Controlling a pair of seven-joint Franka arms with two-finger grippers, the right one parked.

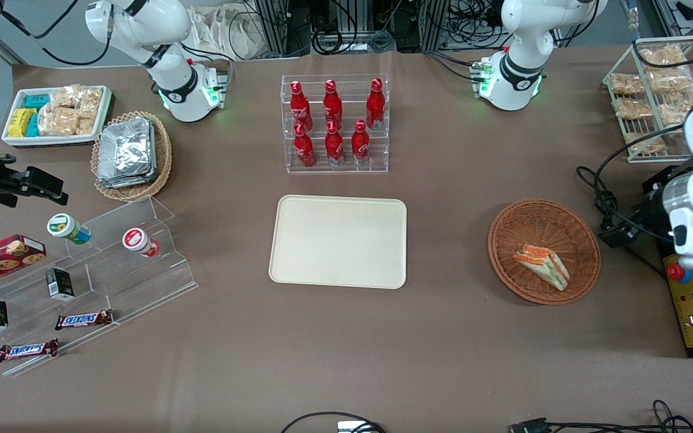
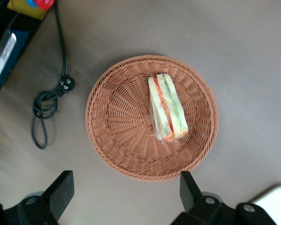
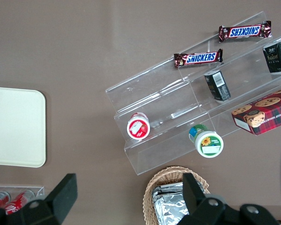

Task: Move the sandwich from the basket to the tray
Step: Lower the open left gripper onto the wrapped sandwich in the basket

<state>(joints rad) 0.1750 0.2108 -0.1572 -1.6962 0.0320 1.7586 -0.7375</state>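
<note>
Sandwich (image 2: 167, 107) off-centre in basket (image 2: 112, 126), gripper (image 2: 126, 190) wide open, holding nothing, above its rim, tray (image 1: 337, 240) well apart.

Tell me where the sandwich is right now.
The sandwich lies in the basket toward the working arm's end of the table, well clear of the tray. The gripper hangs open above the basket's edge.
</note>
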